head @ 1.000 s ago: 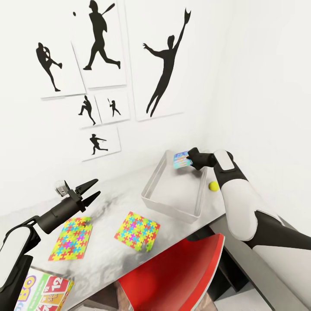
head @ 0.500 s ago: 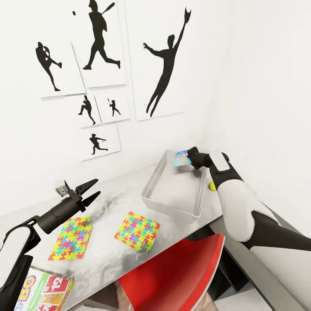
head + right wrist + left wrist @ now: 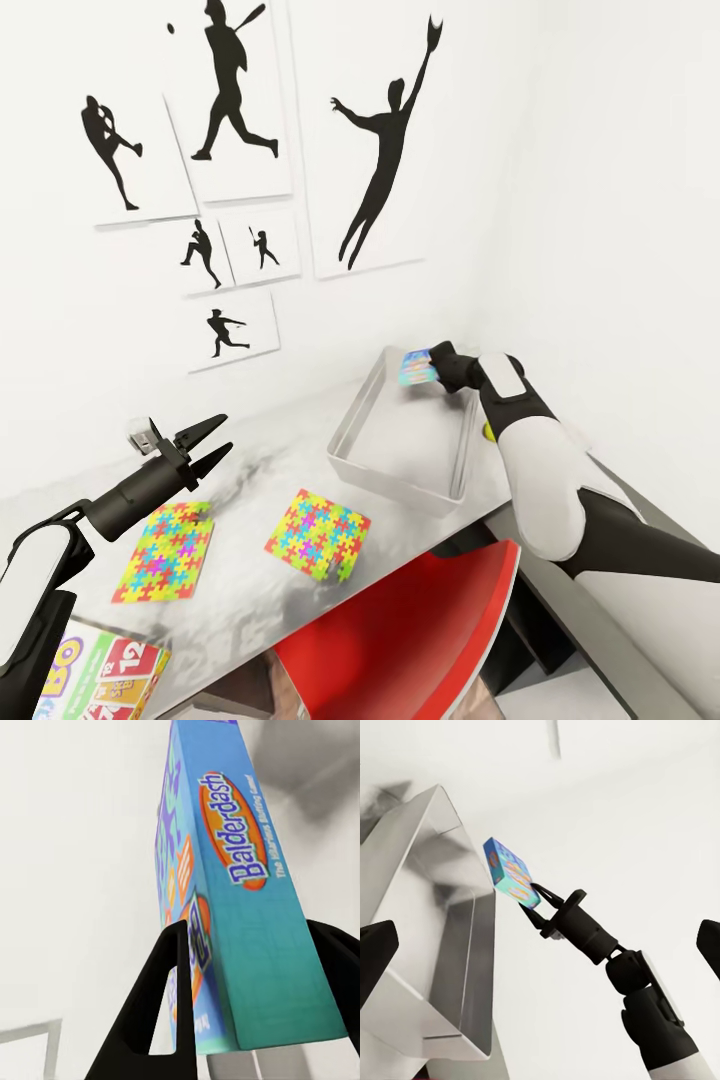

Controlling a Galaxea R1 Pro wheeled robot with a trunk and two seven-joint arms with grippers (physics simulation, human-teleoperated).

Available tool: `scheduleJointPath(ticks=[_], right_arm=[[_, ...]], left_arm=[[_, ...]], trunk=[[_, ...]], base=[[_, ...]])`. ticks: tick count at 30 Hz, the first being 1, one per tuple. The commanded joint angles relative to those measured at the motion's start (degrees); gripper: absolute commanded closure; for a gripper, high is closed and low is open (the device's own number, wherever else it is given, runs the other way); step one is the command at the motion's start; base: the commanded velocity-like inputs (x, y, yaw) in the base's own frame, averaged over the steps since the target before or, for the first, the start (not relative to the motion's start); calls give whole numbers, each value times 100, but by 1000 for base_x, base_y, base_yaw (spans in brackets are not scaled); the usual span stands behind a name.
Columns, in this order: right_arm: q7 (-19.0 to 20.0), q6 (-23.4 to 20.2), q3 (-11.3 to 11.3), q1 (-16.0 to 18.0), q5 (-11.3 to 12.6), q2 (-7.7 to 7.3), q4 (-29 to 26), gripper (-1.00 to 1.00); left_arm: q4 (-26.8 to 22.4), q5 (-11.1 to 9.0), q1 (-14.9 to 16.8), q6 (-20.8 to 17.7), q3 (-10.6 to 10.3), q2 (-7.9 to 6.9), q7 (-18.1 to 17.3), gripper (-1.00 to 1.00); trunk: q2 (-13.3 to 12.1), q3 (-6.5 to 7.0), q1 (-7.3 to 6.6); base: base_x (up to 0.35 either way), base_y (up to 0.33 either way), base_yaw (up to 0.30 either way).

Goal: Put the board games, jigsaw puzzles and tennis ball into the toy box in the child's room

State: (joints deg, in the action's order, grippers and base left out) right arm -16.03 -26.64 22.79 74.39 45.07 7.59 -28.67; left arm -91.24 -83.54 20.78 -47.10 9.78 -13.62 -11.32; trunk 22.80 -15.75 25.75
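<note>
Right gripper [image 3: 430, 368] clamping a blue board game box [image 3: 415, 366], fingers pressing on both faces; box hanging over the far corner of the grey toy box [image 3: 370, 412], above its rim and not resting on it. In the left wrist view, right gripper [image 3: 534, 900] gripping the same board game box [image 3: 510, 872] at one end, tilted, just beside the upper edge of the toy box [image 3: 480, 945]. In the right wrist view, black fingers [image 3: 161, 997] flanking the board game box [image 3: 225, 885], the word "Balderdash" printed on its narrow side.

Left gripper [image 3: 207, 441] hovering above the near part of the table [image 3: 250, 600], jaws spread apart, holding nothing.

Toy box sitting on the table near the wall, interior bare where visible. Tennis ball [image 3: 488, 431] lying on the table just beside the toy box's right wall, mostly hidden behind the right forearm. Two jigsaw puzzles lying flat on the table, outside the toy box: left jigsaw puzzle [image 3: 165, 551] below the left gripper, right jigsaw puzzle [image 3: 318, 534] nearer the table's front edge. Second board game [image 3: 105, 675] showing at the lower left corner, partly covered by the left arm.

Red chair [image 3: 400, 640] standing tucked at the table's front edge. Silhouette posters [image 3: 240, 100] hanging on the white wall behind.
</note>
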Motion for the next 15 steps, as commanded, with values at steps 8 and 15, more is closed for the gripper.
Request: scheduleJointPath(ticks=[8,15], right_arm=[[-29,-8,18,8,64,16,14,100],[-27,-12,16,12,66,60,23,100]], left_arm=[[1,9,5,-27,6,0,-19,-100],[2,10,5,-27,6,0,-19,-100]], trunk=[[11,-64,3],[11,-126,3]], base=[[0,0,0],[0,0,0]])
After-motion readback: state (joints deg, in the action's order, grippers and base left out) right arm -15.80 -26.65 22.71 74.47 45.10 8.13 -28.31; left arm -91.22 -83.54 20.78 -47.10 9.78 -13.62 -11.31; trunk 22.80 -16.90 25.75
